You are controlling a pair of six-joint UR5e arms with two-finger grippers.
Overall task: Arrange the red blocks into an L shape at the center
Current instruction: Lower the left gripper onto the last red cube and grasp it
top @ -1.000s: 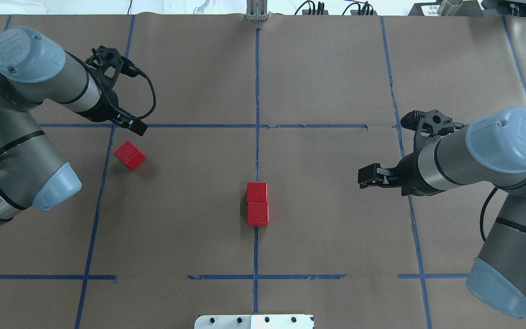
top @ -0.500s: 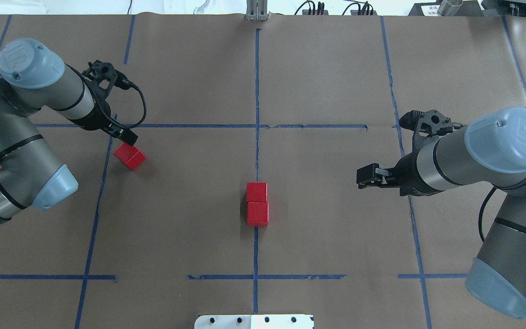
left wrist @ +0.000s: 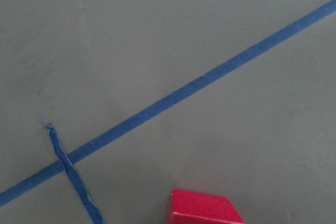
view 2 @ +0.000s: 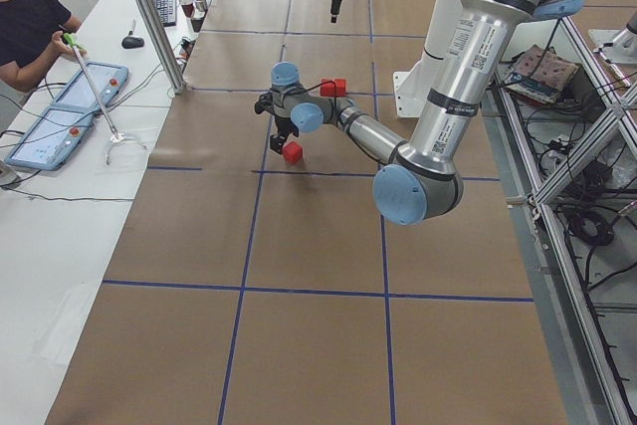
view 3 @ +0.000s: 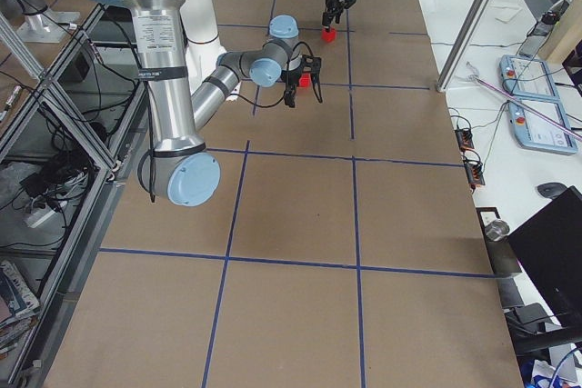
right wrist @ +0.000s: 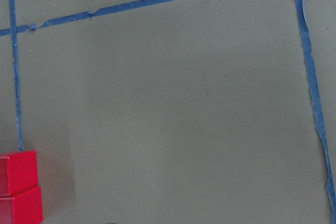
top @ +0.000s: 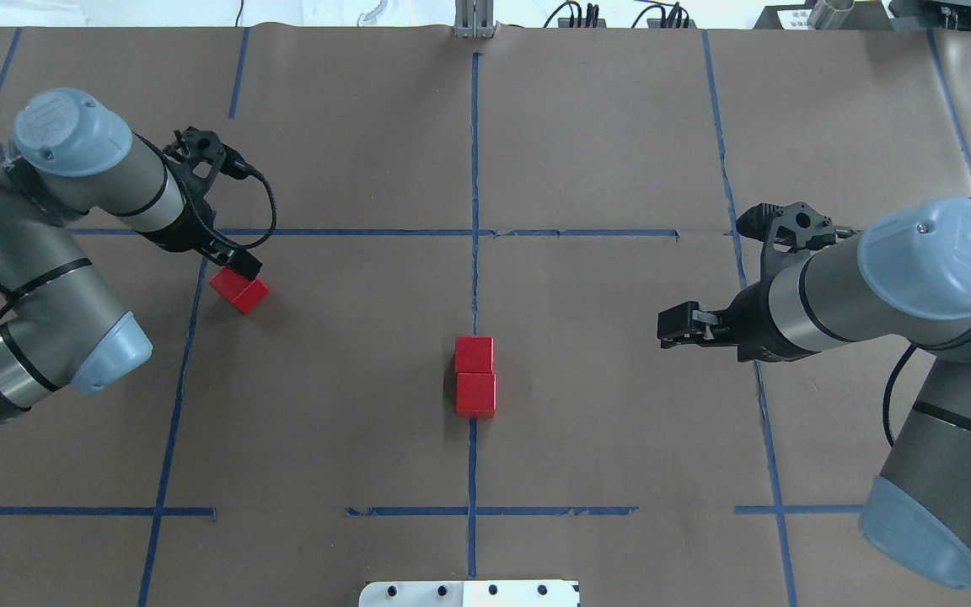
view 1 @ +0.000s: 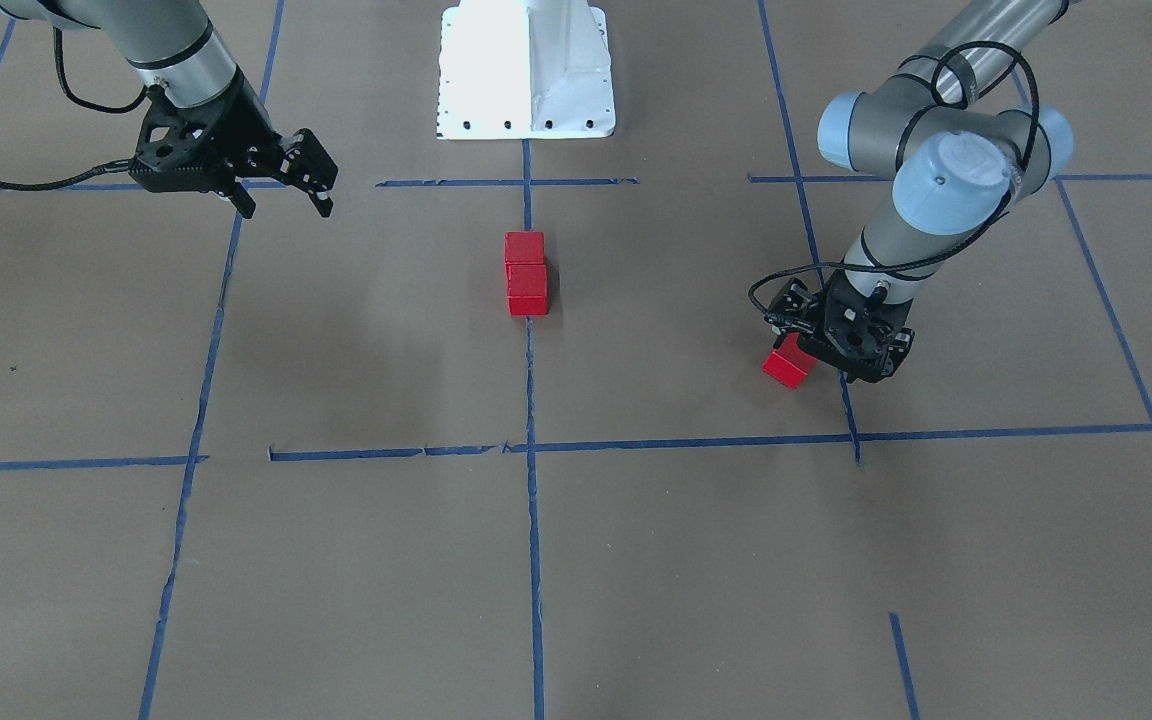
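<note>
Two red blocks (top: pixel 474 354) (top: pixel 475 394) sit touching in a short line on the centre tape line; they also show in the front view (view 1: pixel 525 248) (view 1: pixel 527 290). The third red block (top: pixel 241 292) lies alone on the left, turned at an angle, also in the front view (view 1: pixel 786 368). My left gripper (top: pixel 243 268) is low at that block's far corner and looks open; its fingers are mostly hidden. The left wrist view shows only the block's top (left wrist: pixel 205 211). My right gripper (view 1: pixel 284 207) is open and empty, hovering right of the centre pair.
Blue tape lines (top: pixel 474 194) mark a grid on the brown paper. The white robot base plate (view 1: pixel 526 70) stands at the near-robot edge. An operator (view 2: pixel 25 27) sits at a desk with tablets beyond the far edge, by a metal post (view 2: pixel 149 17).
My left gripper has come down and toward the lone red block, ending at its far corner. The right arm has barely shifted. No block has moved.
</note>
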